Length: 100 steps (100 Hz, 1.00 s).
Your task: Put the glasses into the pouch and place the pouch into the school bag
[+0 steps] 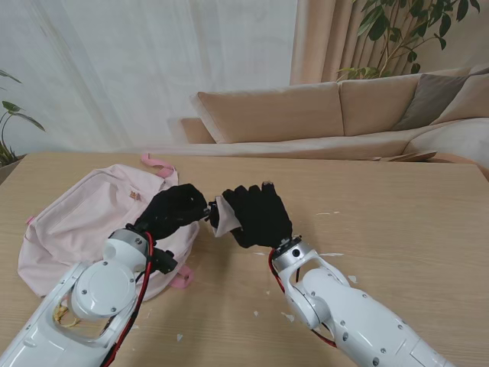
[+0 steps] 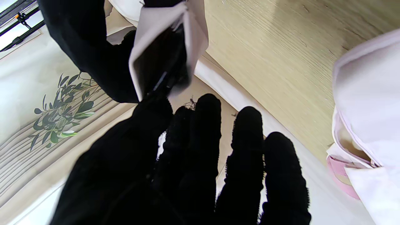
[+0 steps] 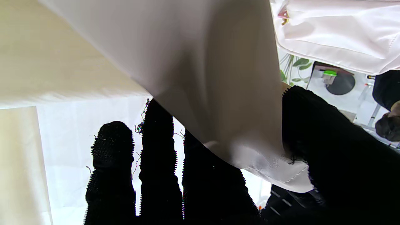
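My right hand [image 1: 260, 215] is shut on a white pouch [image 1: 222, 218], held above the table with its mouth turned toward my left hand [image 1: 174, 210]. In the left wrist view the pouch [image 2: 195, 34] gapes open and the dark glasses [image 2: 162, 68] sit mostly inside it. The left hand's [image 2: 187, 162] thumb and forefinger pinch the end of the glasses at the mouth, while its other fingers are spread. The pink school bag [image 1: 80, 222] lies flat under my left arm, and its pale fabric shows in both wrist views [image 2: 368, 93] [image 3: 337, 31]. The right wrist view is filled by the pouch [image 3: 203, 78].
Small white scraps [image 1: 330, 254] dot the wooden table near my right arm. The bag's pink handle [image 1: 157, 163] points toward the far edge. A beige sofa [image 1: 321, 115] stands beyond the table, and leafy plants stand in the back corners.
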Each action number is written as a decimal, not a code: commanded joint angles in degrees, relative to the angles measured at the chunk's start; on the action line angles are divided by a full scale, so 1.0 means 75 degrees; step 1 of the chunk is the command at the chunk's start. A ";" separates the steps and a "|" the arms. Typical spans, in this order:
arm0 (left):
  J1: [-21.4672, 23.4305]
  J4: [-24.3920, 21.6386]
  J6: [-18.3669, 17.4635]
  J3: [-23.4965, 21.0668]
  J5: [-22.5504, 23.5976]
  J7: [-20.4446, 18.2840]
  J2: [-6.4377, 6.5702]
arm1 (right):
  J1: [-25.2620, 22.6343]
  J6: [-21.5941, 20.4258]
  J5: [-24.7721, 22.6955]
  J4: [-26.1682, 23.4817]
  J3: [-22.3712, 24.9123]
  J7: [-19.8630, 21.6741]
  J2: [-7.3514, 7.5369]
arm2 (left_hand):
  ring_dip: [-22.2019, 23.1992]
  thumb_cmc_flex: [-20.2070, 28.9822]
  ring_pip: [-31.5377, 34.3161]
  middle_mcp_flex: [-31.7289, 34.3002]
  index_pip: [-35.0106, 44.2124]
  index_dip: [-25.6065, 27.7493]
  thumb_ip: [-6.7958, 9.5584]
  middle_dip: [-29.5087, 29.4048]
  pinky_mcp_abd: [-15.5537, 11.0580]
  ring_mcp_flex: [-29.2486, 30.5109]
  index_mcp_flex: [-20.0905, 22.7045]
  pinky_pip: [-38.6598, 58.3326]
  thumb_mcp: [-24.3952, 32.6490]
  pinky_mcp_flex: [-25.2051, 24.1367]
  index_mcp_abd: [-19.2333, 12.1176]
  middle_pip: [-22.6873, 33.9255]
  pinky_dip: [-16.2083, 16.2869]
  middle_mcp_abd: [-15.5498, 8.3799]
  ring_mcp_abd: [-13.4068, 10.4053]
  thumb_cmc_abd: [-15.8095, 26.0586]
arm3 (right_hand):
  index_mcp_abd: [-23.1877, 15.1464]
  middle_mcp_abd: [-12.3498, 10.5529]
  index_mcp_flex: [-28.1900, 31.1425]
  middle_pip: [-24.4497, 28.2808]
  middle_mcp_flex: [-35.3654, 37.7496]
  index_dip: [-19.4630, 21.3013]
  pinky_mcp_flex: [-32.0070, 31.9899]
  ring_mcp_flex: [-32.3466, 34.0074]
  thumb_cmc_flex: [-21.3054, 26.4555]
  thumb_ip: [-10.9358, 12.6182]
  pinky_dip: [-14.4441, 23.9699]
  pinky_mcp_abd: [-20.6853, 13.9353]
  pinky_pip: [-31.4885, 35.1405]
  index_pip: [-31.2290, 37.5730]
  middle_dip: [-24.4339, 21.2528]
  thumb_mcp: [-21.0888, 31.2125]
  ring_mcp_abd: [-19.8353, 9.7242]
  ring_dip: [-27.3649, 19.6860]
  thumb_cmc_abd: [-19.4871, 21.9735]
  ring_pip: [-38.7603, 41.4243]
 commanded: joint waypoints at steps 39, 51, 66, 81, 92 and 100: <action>0.0186 -0.0108 -0.0075 -0.0056 0.0246 -0.0116 0.0045 | 0.0042 0.0093 -0.0092 -0.0038 -0.0084 0.0131 -0.0009 | 0.0289 -0.0632 0.0411 -0.0028 0.0925 0.0873 -0.0193 0.0569 -0.0171 0.0005 0.0428 0.0103 -0.0106 -0.0023 -0.0570 0.1214 0.0264 -0.0252 -0.0121 -0.0215 | -0.0245 0.0058 0.0107 0.0027 0.0014 0.0040 -0.0013 0.0036 0.0098 0.0308 0.0101 -0.0002 0.0033 0.0092 0.0005 0.0331 0.0048 0.0031 0.0246 -0.0041; 0.0257 -0.0161 -0.0130 -0.0101 0.0328 -0.0182 0.0070 | 0.0057 0.0102 -0.0080 -0.0028 -0.0097 0.0139 -0.0014 | 0.0304 -0.0709 0.0452 -0.0009 0.1079 0.1112 -0.0203 0.0334 -0.0175 0.0018 0.0420 0.0102 0.0074 -0.0018 -0.0542 0.1613 0.0308 -0.0253 -0.0154 -0.0458 | -0.0249 0.0045 0.0112 0.0031 0.0012 0.0041 -0.0013 0.0043 0.0099 0.0306 0.0101 -0.0002 0.0033 0.0093 0.0007 0.0326 0.0044 0.0035 0.0251 -0.0032; 0.0267 -0.0159 -0.0254 -0.0036 0.0362 -0.0074 0.0052 | 0.0082 0.0116 -0.0079 -0.0015 -0.0138 0.0141 -0.0017 | 0.0307 0.0102 0.0503 0.0362 0.0937 0.0958 -0.0153 0.0792 -0.0157 0.0086 0.0556 0.0123 0.0627 0.0028 -0.0324 0.1274 0.0344 -0.0197 -0.0134 -0.0656 | -0.0246 0.0049 0.0112 0.0032 0.0022 0.0042 -0.0013 0.0043 0.0102 0.0307 0.0101 -0.0002 0.0033 0.0097 0.0007 0.0324 0.0034 0.0032 0.0254 -0.0037; 0.0284 -0.0152 -0.0477 0.0054 0.0421 0.0158 0.0014 | 0.0087 0.0120 -0.0101 -0.0017 -0.0151 0.0162 -0.0009 | 0.0371 0.0349 0.0528 0.0548 0.0301 0.0103 -0.0130 0.1103 -0.0312 0.0018 0.1289 0.0107 0.0703 -0.0061 -0.0701 0.1080 0.0359 -0.0236 -0.0224 -0.0719 | -0.0246 0.0049 0.0104 0.0025 0.0008 0.0040 -0.0013 0.0038 0.0105 0.0307 0.0102 -0.0002 0.0032 0.0091 0.0005 0.0321 0.0035 0.0032 0.0260 -0.0040; 0.0280 -0.0180 -0.0485 0.0091 0.0491 0.0178 0.0015 | 0.0079 0.0104 -0.0106 -0.0035 -0.0146 0.0189 -0.0004 | 0.0409 0.0286 0.0543 0.0554 -0.0232 -0.0661 -0.0127 0.1207 -0.0350 0.0029 0.1748 0.0118 0.0714 -0.0070 -0.0721 0.1044 0.0379 -0.0286 -0.0257 -0.0747 | -0.0225 0.0060 0.0088 0.0006 -0.0014 0.0031 -0.0013 0.0022 0.0063 0.0303 0.0102 -0.0002 0.0032 0.0072 -0.0004 0.0296 0.0044 0.0028 0.0252 -0.0051; 0.0238 -0.0168 -0.0445 0.0142 0.0525 0.0187 0.0013 | 0.0085 0.0092 -0.0105 -0.0038 -0.0156 0.0187 -0.0005 | 0.0419 0.0131 0.0568 0.0613 -0.0182 -0.0681 -0.0126 0.1163 -0.0297 0.0082 0.1876 0.0125 0.0699 -0.0052 -0.0665 0.1047 0.0390 -0.0233 -0.0236 -0.0851 | -0.0216 0.0079 0.0080 -0.0027 -0.0033 0.0017 -0.0033 -0.0005 0.0031 0.0304 0.0098 -0.0014 0.0021 0.0045 -0.0020 0.0278 0.0046 0.0025 0.0254 -0.0065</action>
